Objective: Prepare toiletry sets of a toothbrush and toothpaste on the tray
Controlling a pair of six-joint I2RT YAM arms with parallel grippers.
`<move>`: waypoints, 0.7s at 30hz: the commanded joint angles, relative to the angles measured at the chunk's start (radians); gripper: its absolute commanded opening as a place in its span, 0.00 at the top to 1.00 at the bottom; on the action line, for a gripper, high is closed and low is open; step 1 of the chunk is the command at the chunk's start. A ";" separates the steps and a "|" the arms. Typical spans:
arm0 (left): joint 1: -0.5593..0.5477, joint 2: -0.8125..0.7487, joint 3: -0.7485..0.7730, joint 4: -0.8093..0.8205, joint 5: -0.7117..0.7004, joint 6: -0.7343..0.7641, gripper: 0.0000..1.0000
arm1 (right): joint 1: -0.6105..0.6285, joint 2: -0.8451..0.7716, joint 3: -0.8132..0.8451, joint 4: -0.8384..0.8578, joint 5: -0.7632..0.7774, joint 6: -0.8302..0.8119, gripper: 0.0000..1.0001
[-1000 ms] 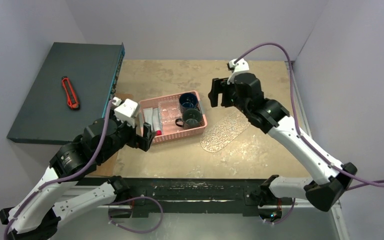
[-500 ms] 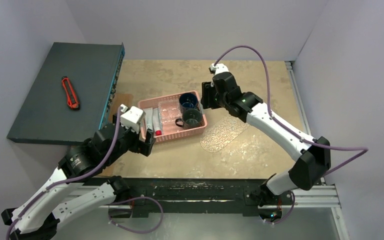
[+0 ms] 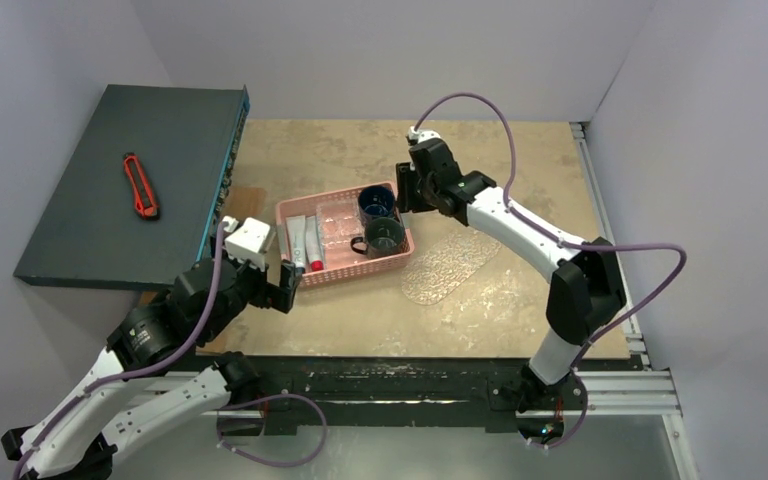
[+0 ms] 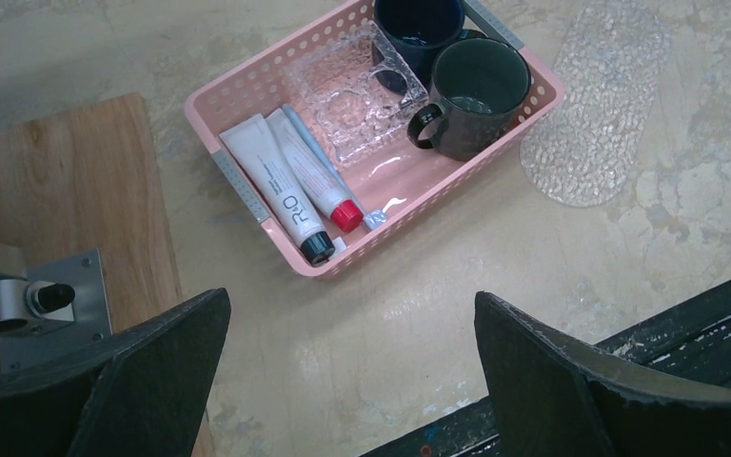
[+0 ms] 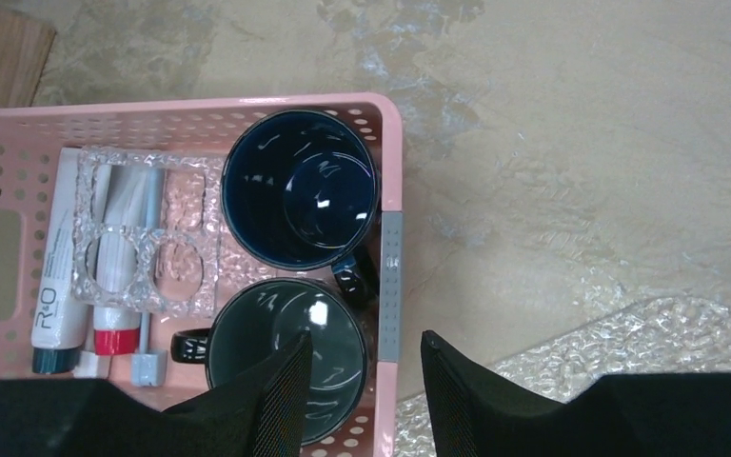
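right pincer (image 5: 366,347) hangs over the far-right end of the pink basket (image 5: 390,143). fingers part spread, with a gap between them. in the wrist view one finger sits over the green mug (image 5: 276,343) and the other is outside the basket wall, so the mug rim and the wall's grey handle strip show in the gap. nothing visibly pinched, and i can't tell if a pad touches anything.

left pincer (image 4: 352,305) is spread wide with nothing in it, over bare surface (image 3: 340,150) just off the basket's near-left corner.

task items, all inside the basket:
- blue mug (image 5: 300,186) upright at the far-right corner, with its handle toward the green mug
- green mug upright just in front of it, against the right wall, with its handle pointing into the basket
- red-cap tube (image 4: 319,176) lying flat along the left side
- dark-cap tube (image 4: 271,195), pale with "r·o" lettering, lying flat beside it against the left wall
- toothbrush (image 4: 333,176), slim and pale blue, lying along the red-cap tube on the mug side, with one end under the clear holder
- clear holder (image 4: 357,138), a bumpy plate with holes, lying mid-basket between tubes and mugs and overlapping the far ends of the tubes

tray (image 3: 450,262) lies flat on the surface, angled, just right of the basket's near-right corner. can't tell if the two touch.

other: wooden board (image 4: 67,209) flat on the surface left of the basket. dark box (image 3: 80,220) at the far left, with a red knife (image 3: 140,187) on top.
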 commanded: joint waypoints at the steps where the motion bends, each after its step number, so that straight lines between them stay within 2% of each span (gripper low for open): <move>1: -0.004 -0.020 -0.011 0.044 -0.038 0.002 0.00 | -0.007 0.035 0.063 0.024 -0.011 0.013 0.52; 21: -0.003 -0.025 -0.013 0.047 -0.034 0.005 0.00 | -0.013 0.197 0.124 -0.013 0.045 0.007 0.60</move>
